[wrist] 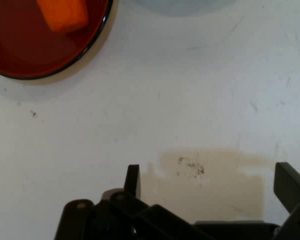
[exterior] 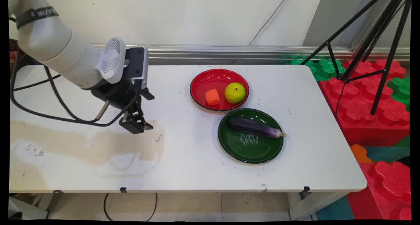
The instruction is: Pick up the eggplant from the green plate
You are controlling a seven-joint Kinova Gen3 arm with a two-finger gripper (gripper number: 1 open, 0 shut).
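Observation:
My black gripper (exterior: 136,123) hangs high over the table's left half, above a brownish stained patch (exterior: 98,143), and stands open with nothing between its fingers (wrist: 132,180). To its right lies a red plate (exterior: 200,82) holding an orange chunk (exterior: 212,97) and a yellow-green apple (exterior: 235,92). Just in front of that plate, a dark green plate (exterior: 252,149) carries a purple eggplant (exterior: 256,128). In the hand view the gripper (wrist: 210,182) frames the stained patch (wrist: 210,185), while the red plate (wrist: 20,55) and the orange chunk (wrist: 62,12) sit at the top left.
Black cables (exterior: 49,113) hang from the arm over the table's left side. A black tripod (exterior: 370,48) stands off the table's right end among red foam blocks (exterior: 370,110) and green foam blocks (exterior: 323,67). The wall runs behind the table.

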